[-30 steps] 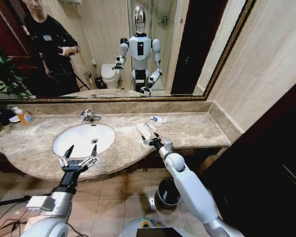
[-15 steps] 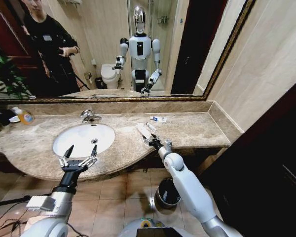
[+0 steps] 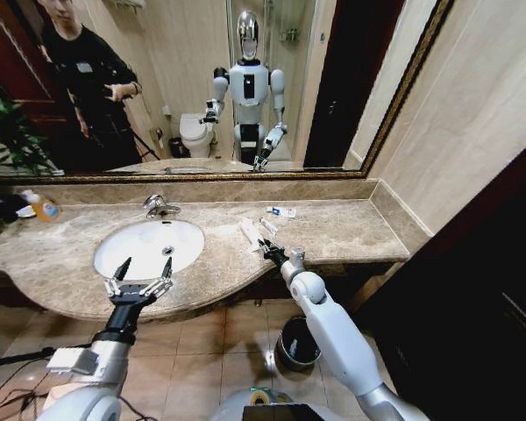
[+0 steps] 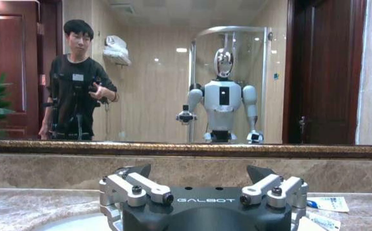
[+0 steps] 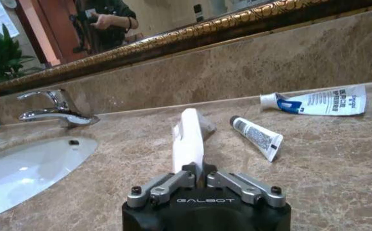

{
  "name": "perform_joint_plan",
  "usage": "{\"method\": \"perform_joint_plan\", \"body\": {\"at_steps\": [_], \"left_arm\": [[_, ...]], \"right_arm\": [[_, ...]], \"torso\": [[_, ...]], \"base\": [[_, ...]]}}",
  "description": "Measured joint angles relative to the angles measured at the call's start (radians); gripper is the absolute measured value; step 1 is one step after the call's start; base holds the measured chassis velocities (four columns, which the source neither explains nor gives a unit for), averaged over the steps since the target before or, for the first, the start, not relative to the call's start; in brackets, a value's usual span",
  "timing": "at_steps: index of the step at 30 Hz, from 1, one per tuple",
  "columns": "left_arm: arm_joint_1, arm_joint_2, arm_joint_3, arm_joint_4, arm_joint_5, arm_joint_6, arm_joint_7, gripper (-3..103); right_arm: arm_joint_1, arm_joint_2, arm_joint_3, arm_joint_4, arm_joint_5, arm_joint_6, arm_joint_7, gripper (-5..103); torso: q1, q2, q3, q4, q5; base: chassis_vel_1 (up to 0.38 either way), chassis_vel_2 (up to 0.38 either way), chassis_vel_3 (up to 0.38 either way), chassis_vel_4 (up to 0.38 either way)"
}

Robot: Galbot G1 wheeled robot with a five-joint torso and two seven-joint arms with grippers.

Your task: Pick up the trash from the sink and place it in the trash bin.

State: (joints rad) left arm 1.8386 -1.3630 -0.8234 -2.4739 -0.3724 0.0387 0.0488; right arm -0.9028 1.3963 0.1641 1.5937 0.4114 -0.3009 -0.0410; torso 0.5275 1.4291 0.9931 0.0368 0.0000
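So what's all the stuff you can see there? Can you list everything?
White packet: one, white, lying on the counter, its near end between the right gripper's fingers.
Small tube: one, white with dark print, lying on the counter beside it.
Blue-printed tube: one, white and blue, near the back wall.
Sink: one, white oval, set in the counter.
Faucet: one, chrome, behind the sink.
Counter: one, beige-brown marble.
Orange-liquid bottle: one, far left of the counter.
Trash bin: one, black, on the floor.
Plant: one, green, left.
Mirror: one, gold-framed.
Left gripper: open, at the sink's front edge.
Right gripper: closing on the packet.
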Motion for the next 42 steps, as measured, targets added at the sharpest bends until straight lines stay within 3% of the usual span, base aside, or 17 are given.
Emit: {"method": "perform_joint_plan", "body": {"at_steps": [1, 2, 5, 23, 42], "left_arm": [[0.000, 0.000, 0.000, 0.000, 0.000, 0.000, 0.000, 100], [0.000, 0.000, 0.000, 0.000, 0.000, 0.000, 0.000, 100], [0.000, 0.000, 0.000, 0.000, 0.000, 0.000, 0.000, 100], [0.000, 0.000, 0.000, 0.000, 0.000, 0.000, 0.000, 100], [0.000, 0.000, 0.000, 0.000, 0.000, 0.000, 0.000, 100]], "right_arm": [[0.000, 0.000, 0.000, 0.000, 0.000, 0.000, 0.000, 8], [-0.001, 0.000, 0.000, 0.000, -0.001, 0.000, 0.000, 2], [-0.002, 0.000, 0.000, 0.004, -0.001, 0.001, 0.000, 0], [-0.082, -0.063, 0.049, 0.162, -0.001, 0.000, 0.004, 0], [-0.337, -0.184, 0.177, 0.470, -0.048, 0.025, 0.037, 0]], "torso": [[0.000, 0.000, 0.000, 0.0000, 0.0000], [0.000, 0.000, 0.000, 0.0000, 0.0000], [0.000, 0.000, 0.000, 0.0000, 0.0000], [0.000, 0.000, 0.000, 0.0000, 0.0000], [0.000, 0.000, 0.000, 0.0001, 0.0002]], "base": [[0.000, 0.000, 0.000, 0.000], [0.000, 0.000, 0.000, 0.000], [0.000, 0.000, 0.000, 0.000], [0.000, 0.000, 0.000, 0.000], [0.000, 0.000, 0.000, 0.000]]}}
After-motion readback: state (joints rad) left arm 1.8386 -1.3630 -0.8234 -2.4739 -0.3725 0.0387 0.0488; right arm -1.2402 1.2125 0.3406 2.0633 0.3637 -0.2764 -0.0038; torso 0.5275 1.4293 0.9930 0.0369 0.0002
